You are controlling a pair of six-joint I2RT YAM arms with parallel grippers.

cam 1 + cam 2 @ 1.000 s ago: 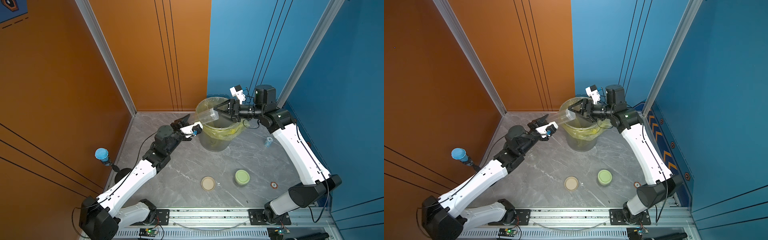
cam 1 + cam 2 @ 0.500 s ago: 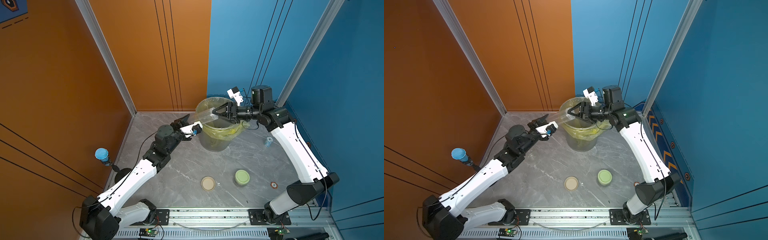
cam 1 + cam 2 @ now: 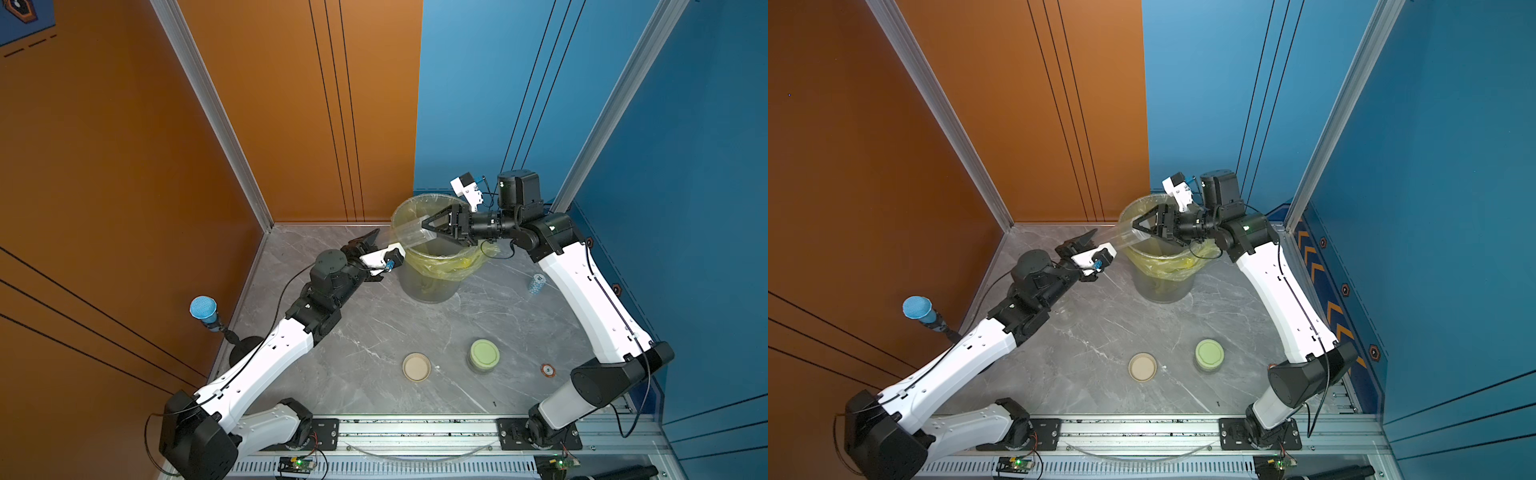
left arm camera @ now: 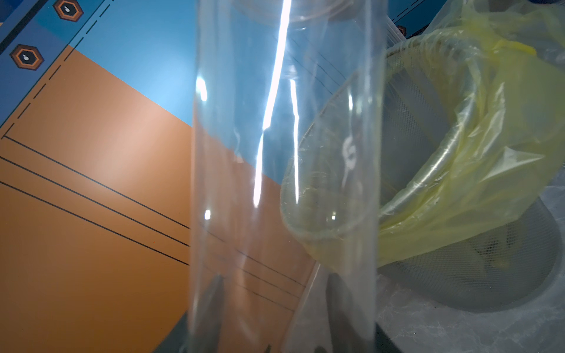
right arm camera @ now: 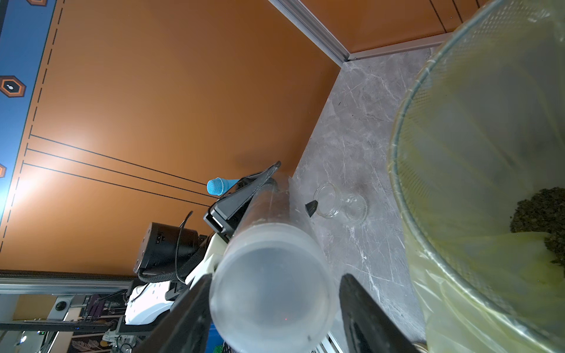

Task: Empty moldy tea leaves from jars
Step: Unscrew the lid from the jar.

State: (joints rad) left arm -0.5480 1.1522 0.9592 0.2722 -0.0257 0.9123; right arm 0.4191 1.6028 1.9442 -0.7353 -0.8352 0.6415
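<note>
Pinching tall jar (image 5: 269, 214) at base, left gripper (image 5: 294, 186), right gripper (image 3: 428, 226) flanking whitish lid (image 5: 272, 293), grip unclear

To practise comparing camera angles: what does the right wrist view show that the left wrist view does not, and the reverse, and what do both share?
Only the right wrist view: tea leaves heaped inside the bin, the whitish lid of the tall jar flanked by the fingers of the right gripper, and a clear lidless jar standing on the table. Only the left wrist view: the bin's outside down to its foot on the table. Both: the tall jar, the left gripper shut on it, the yellow bag and the orange wall.
</note>
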